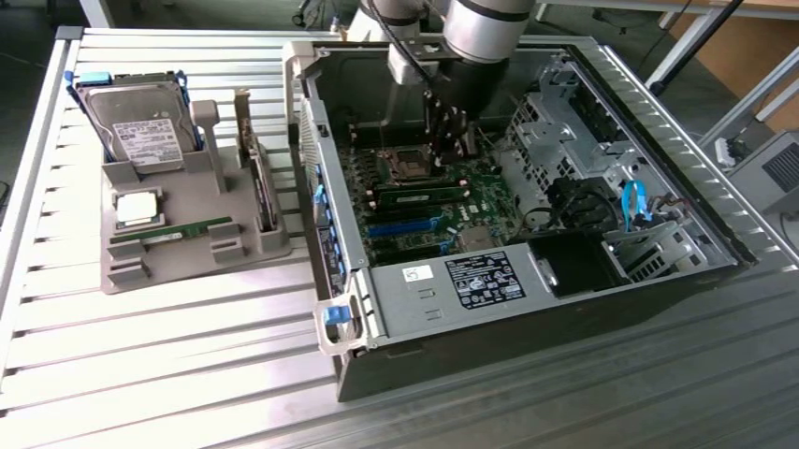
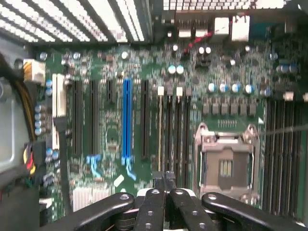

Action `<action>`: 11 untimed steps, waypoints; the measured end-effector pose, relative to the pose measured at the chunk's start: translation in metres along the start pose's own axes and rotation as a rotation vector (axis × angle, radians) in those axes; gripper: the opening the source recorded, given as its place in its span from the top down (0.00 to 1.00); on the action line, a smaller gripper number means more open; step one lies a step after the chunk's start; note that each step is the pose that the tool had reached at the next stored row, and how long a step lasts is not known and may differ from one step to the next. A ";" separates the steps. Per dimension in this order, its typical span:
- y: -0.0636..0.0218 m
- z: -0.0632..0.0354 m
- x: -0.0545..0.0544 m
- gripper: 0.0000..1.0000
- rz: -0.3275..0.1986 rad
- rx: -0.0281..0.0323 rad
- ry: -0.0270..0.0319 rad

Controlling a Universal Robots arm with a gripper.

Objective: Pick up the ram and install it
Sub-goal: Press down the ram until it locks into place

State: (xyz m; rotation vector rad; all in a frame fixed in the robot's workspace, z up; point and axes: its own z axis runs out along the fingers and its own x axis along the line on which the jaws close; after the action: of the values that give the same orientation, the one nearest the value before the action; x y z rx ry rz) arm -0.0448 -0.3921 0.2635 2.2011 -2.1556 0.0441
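Claw (image 2: 164, 179) pinched shut with nothing in it, my arm low over the motherboard (image 2: 144, 120), ram (image 1: 422, 197) in its slot

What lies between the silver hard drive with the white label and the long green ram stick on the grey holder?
The square silver processor chip sits between the hard drive and the ram stick, as the exterior view shows.

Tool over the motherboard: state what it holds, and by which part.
It cannot be told. The tool hovers above the motherboard inside the case; one ram sits in a motherboard slot, and a second ram lies on the grey tray.
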 end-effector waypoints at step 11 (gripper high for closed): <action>0.0393 0.0154 -0.002 0.91 0.000 0.0015 0.0006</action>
State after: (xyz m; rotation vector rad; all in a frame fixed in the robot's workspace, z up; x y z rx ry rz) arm -0.0845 -0.3922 0.2490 2.2014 -2.1560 0.0464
